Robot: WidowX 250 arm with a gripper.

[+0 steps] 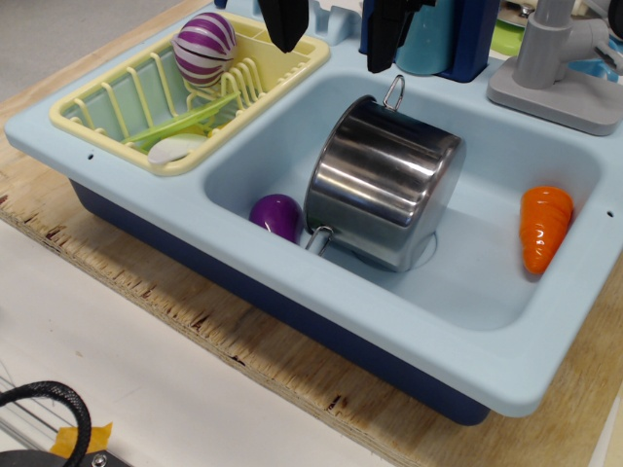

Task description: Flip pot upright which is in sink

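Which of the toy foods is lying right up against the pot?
The solid purple one, by the pot's lower-left side. The carrot lies apart; the striped purple one is in the yellow rack.

Shiny steel pot (384, 180), smooth plastic sink (487, 292)

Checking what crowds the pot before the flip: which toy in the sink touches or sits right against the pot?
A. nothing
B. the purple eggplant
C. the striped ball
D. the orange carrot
B: the eggplant sits right against the pot at its lower left, while the carrot lies well apart in the sink.
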